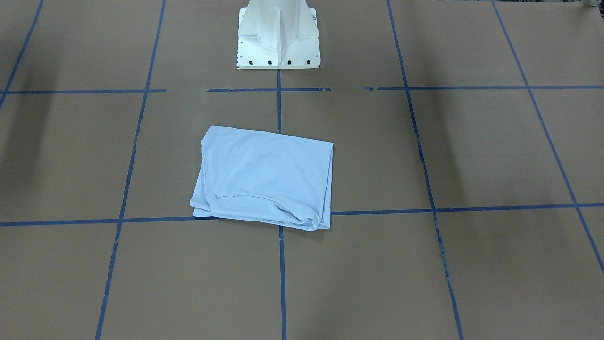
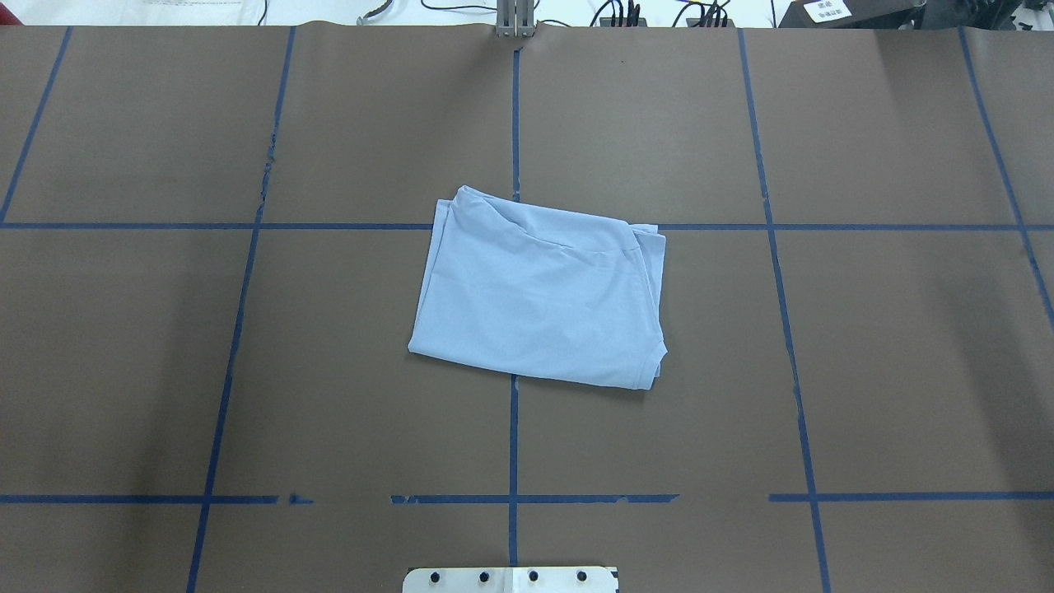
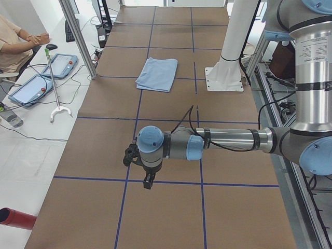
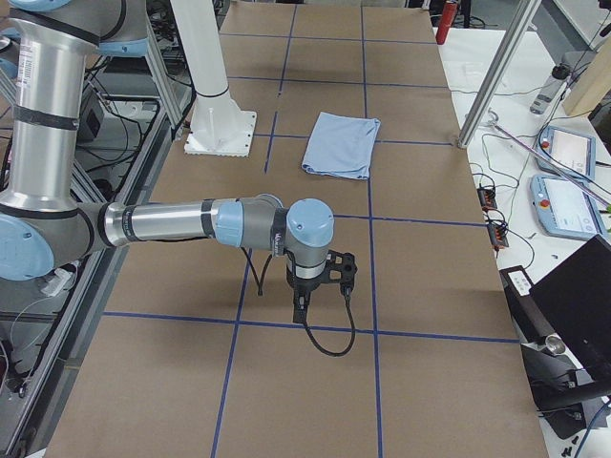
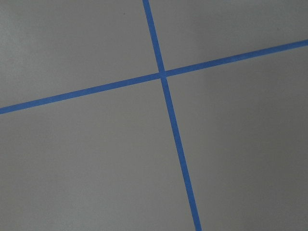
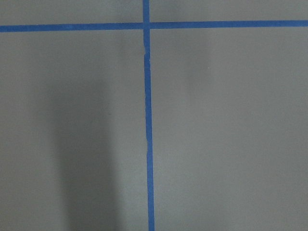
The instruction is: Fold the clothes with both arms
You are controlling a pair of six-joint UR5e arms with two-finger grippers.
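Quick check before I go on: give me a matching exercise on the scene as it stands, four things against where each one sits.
Things:
1. T-shirt
2. left gripper
3. pedestal base
4. tablets

Places:
A. on the white side bench, beyond the table's edge
B. hanging over bare brown table, well away from the cloth
C. folded into a rough rectangle at mid-table, over a tape crossing
D. bolted on the robot's side of the table, on the centre tape line

Pairs: 1-C, 2-B, 3-D, 4-A
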